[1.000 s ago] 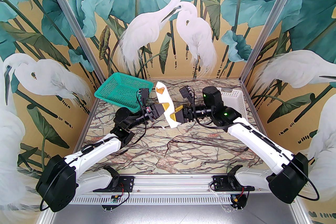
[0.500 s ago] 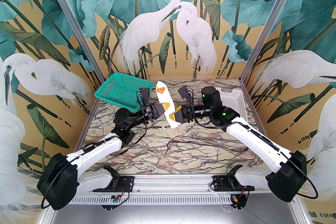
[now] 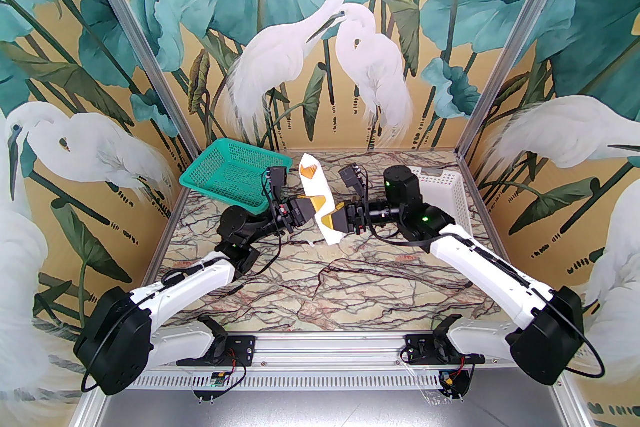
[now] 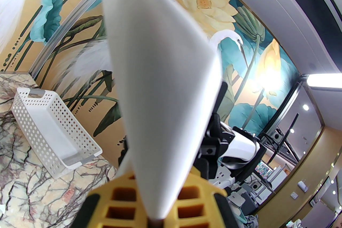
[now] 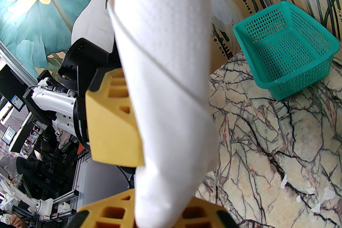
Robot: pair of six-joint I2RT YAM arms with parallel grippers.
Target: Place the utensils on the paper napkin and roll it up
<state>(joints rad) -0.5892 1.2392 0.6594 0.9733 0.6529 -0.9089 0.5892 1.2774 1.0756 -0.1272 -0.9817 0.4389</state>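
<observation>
Two grips on one thin paper roll: that's my worry. The paper napkin [image 3: 315, 187] is wrapped around the utensils [image 3: 308, 171] and held clear of the desk [image 3: 320, 285]. It sits over the far middle, between the green basket [image 3: 235, 174] on the left and the white basket [image 3: 445, 189] on the right. The roll runs far to near, with the near end slightly right. Orange-brown tips poke out of the far end.

Risks, as I judge them:
- If the arms pull or twist against each other, the paper tears. The white flecks [image 5: 323, 194] on the desk may be scraps; can't confirm.
- A loose diagonal edge shows in the right wrist view. If either grip lets go, the wrap may spring open.
- The far end looks open. Tip the roll that way and the utensils could slide out.
- Too hard a squeeze flattens the roll and loosens the wrap.

Pincers:
- The left pincer [image 3: 314, 205] is clenched on the roll's middle from the left, fingers nearly together with the paper pinched between them.
- The right pincer [image 3: 330, 220] comes in from the right, just nearer along the roll. Its fingers sit either side of the near end and look pressed onto it, so I read it as grasping the roll with a narrow gap.
- The two sets of fingers sit just beside each other. I can't tell if they touch.
</observation>
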